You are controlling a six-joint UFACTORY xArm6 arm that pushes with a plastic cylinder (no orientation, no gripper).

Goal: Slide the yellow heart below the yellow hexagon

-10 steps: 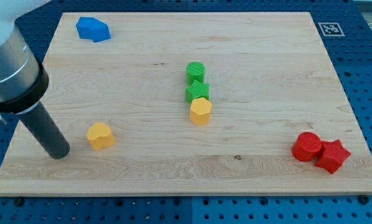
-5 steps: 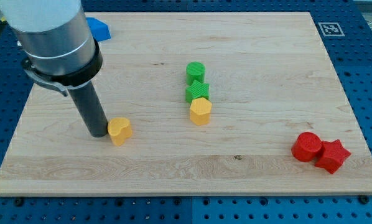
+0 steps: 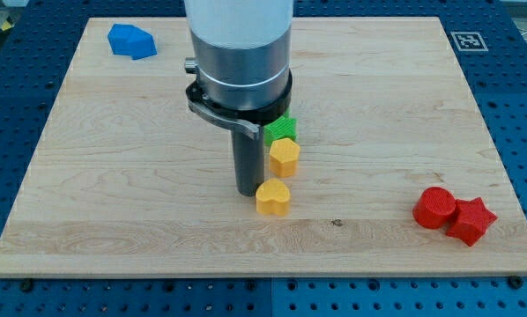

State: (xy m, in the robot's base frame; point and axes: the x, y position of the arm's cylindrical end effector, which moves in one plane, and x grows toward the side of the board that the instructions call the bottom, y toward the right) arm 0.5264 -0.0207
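Note:
The yellow heart (image 3: 273, 197) lies on the wooden board (image 3: 140, 238), just below and slightly left of the yellow hexagon (image 3: 284, 158). My tip (image 3: 248, 192) stands against the heart's left side, to the lower left of the hexagon. A green star block (image 3: 282, 130) sits right above the hexagon, partly hidden by the arm's body. The green cylinder seen earlier above it is hidden behind the arm.
A blue block (image 3: 130, 40) lies at the view's top left. A red cylinder (image 3: 435, 208) and a red star (image 3: 471, 220) touch each other at the view's bottom right. A marker tag (image 3: 467, 40) sits off the board's top right corner.
My tip has moved to the view's right, pushing the yellow heart from the board's lower left to just below the yellow hexagon. The other blocks have not moved.

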